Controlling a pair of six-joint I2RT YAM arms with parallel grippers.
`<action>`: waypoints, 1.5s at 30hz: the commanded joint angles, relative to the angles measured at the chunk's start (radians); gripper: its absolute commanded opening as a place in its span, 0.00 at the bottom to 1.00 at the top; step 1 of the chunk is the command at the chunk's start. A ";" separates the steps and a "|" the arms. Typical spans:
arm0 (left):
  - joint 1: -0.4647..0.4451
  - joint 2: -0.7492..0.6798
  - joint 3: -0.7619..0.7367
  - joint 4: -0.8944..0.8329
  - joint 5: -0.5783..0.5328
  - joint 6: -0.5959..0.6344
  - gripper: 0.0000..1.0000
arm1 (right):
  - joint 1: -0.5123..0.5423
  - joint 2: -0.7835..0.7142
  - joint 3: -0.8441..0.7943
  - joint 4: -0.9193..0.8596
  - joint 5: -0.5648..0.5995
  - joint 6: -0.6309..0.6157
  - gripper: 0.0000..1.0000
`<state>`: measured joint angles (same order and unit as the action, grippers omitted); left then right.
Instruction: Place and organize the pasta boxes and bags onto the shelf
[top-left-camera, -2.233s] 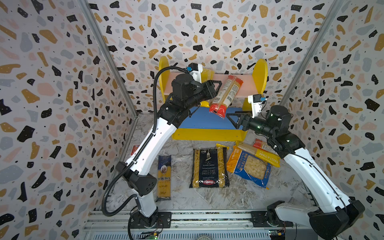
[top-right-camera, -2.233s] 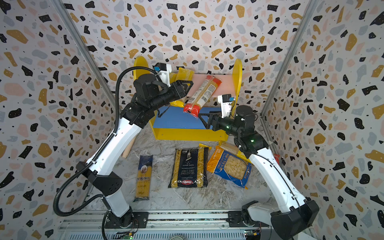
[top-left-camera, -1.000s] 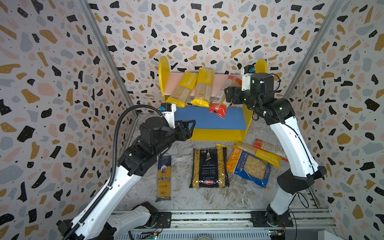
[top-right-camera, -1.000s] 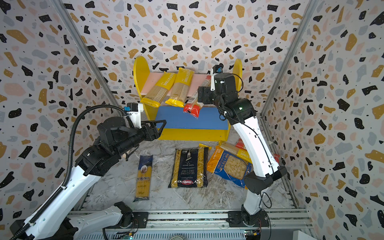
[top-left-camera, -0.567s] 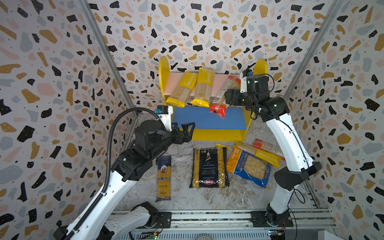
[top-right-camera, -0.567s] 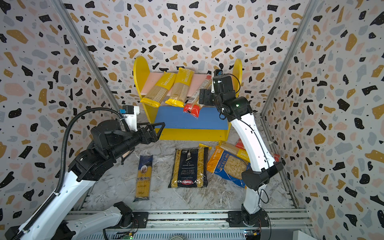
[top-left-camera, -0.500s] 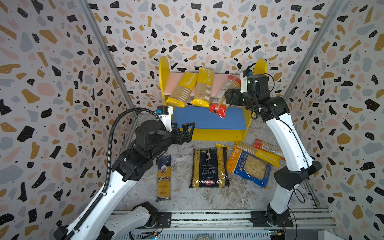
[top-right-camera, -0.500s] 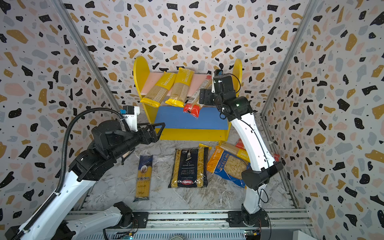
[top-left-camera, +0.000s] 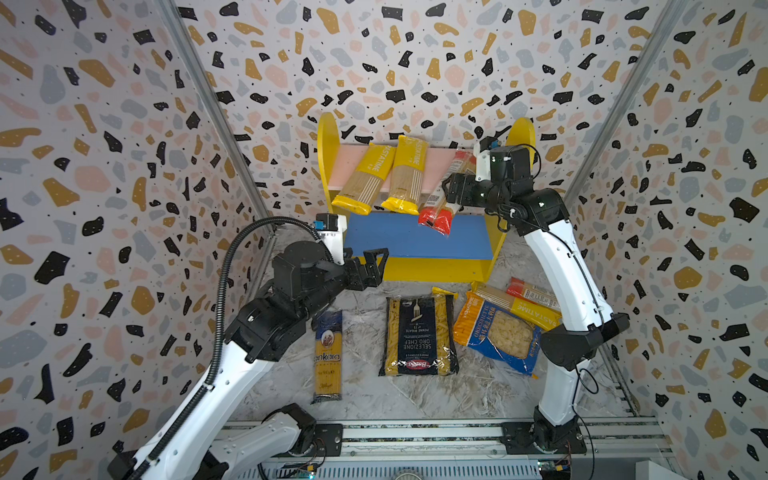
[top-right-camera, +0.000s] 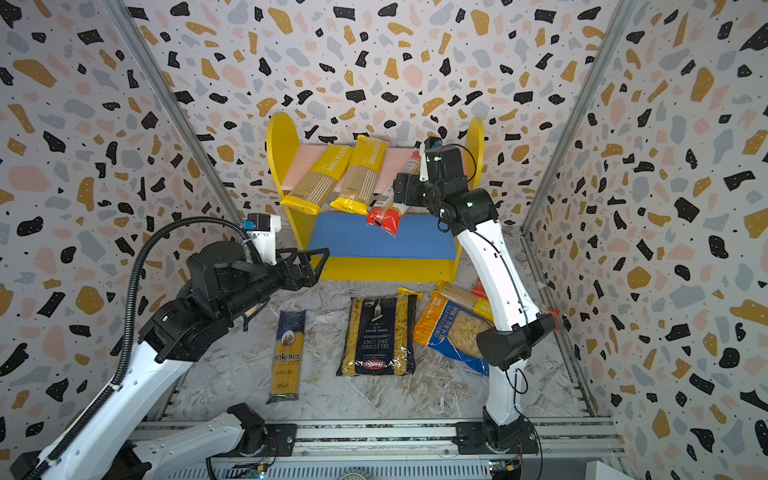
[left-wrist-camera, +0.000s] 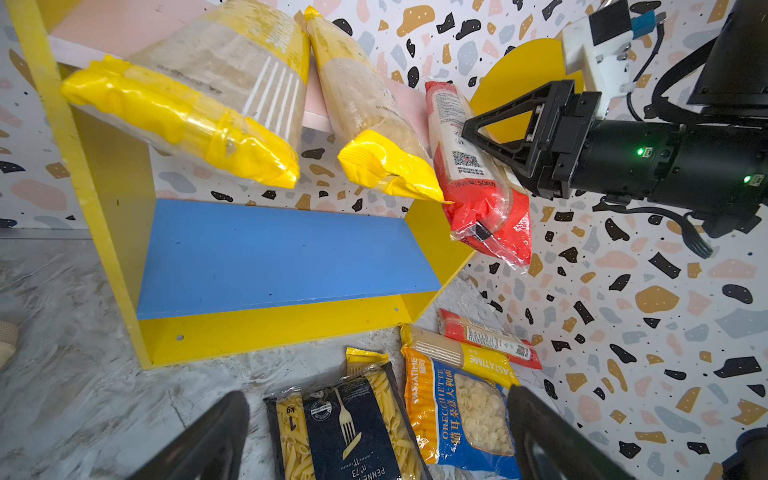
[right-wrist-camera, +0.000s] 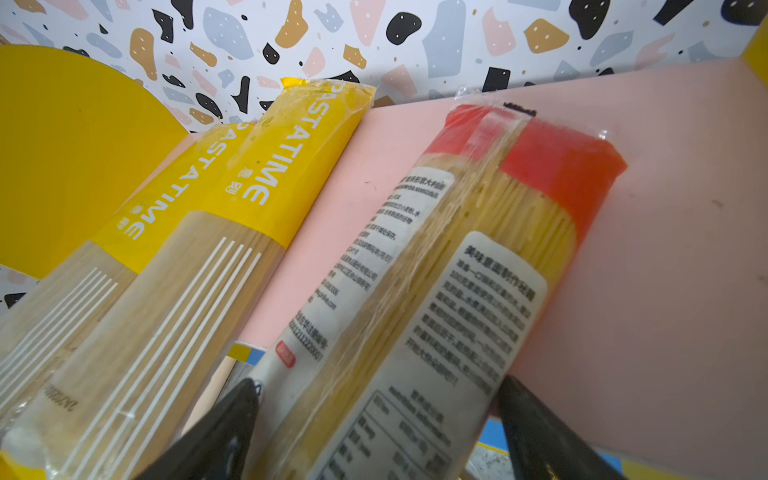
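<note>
- The right gripper (top-left-camera: 451, 189) is held over the right part of the pink upper board (top-left-camera: 345, 163) of the shelf (top-left-camera: 432, 270). Its jaws are spread wide on either side of one red-ended pack. Whether the pack is pinched or only straddled cannot be told
- In the right wrist view both dark fingers (right-wrist-camera: 216, 432) are seen close against the outer edges of that pack
- The far end of the pack is rested on the pink board, and the red near end is thrust out past its near edge, above the blue lower board (top-left-camera: 415, 239)
- The left gripper (top-left-camera: 380, 268) is opened wide and nothing is held in it. It is poised above the floor (top-left-camera: 457, 395), in front of the shelf's left near corner, with nothing touched
- Two yellow PASTATIME packs (top-left-camera: 365, 178) are laid slanted on the left part of the pink board, close together, with their near ends overhanging the blue board
- On the floor near the shelf, the ankara pack (top-left-camera: 328, 353) is laid at the left, the Barilla penne bag (top-left-camera: 417, 332) in the middle and the blue-orange bag (top-left-camera: 498, 332) at the right
- A yellow floor pack (top-left-camera: 519, 307) is laid across the far edge of the blue-orange bag, and a red-ended floor pack (top-left-camera: 532, 293) is set just beyond it
- Part of that bag is hidden in a top view by the right arm (top-right-camera: 498, 282), which is raised over those right-hand packs
</note>
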<state>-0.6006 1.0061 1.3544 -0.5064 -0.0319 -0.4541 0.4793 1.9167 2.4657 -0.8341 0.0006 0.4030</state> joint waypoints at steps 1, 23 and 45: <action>0.000 -0.015 -0.003 0.014 -0.014 0.025 0.97 | -0.007 0.017 0.035 0.008 -0.048 0.008 0.91; 0.001 0.018 0.003 0.017 -0.031 0.035 0.97 | -0.016 0.093 0.042 0.171 -0.187 0.022 0.91; 0.001 0.004 0.017 0.012 -0.017 0.009 0.97 | -0.061 -0.335 -0.293 0.271 -0.046 -0.037 0.94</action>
<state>-0.6006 1.0271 1.3544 -0.5095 -0.0505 -0.4408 0.4168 1.6642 2.2227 -0.5858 -0.0402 0.3363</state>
